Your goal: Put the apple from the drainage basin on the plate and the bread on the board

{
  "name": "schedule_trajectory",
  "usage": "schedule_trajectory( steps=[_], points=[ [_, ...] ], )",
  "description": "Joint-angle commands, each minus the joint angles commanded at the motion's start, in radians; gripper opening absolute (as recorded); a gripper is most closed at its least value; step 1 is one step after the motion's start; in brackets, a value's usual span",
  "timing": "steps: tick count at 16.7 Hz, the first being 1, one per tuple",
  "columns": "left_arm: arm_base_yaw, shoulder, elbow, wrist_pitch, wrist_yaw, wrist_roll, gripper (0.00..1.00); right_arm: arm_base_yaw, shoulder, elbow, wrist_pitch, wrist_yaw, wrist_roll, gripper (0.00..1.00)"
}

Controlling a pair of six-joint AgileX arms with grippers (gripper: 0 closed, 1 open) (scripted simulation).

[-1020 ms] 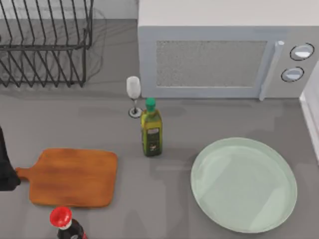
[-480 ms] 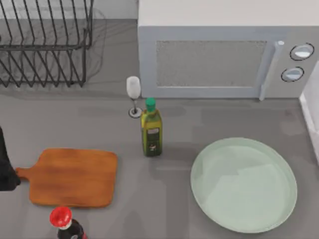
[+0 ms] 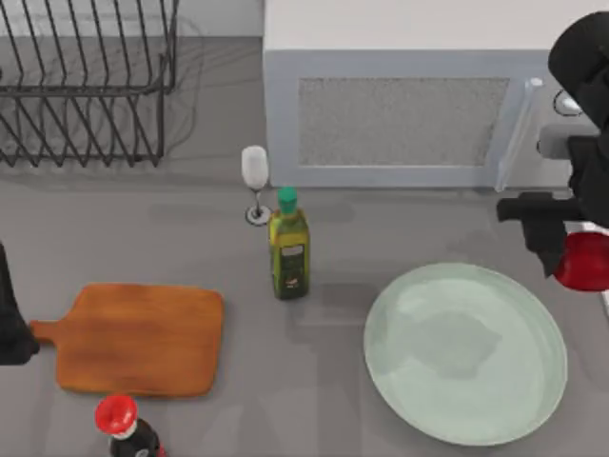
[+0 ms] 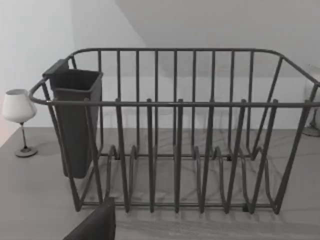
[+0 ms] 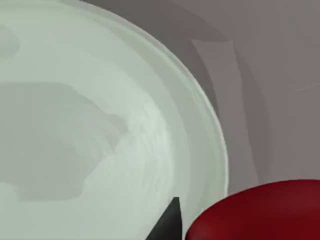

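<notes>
Suddenly, where the desk's right side had been bare a moment earlier, the right arm hung above the plate (image 3: pixel 465 354) edge, its claw (image 3: pixel 571 255) clenched on the apple (image 3: pixel 584 262), so delivery looked close; the left arm idled at the left edge.

board (image 3: pixel 139 338) left, plate (image 3: pixel 465 353) right, apple (image 3: pixel 584 261) at plate's right edge
</notes>
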Motion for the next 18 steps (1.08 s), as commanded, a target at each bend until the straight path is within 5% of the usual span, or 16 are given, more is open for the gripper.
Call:
schedule_trajectory(
  steps=[7,14,18],
  points=[
    [0.0,0.0,0.0,0.0,0.0,0.0,1.0,0.258,-0.018,0.056,-0.032,-0.013,0.214,0.0],
    [0.0,0.0,0.0,0.0,0.0,0.0,1.0,0.292,-0.011,0.065,-0.035,-0.017,0.238,0.0],
    [0.0,0.0,0.0,0.0,0.0,0.0,1.0,0.292,-0.011,0.065,-0.035,-0.017,0.238,0.3]
  ],
)
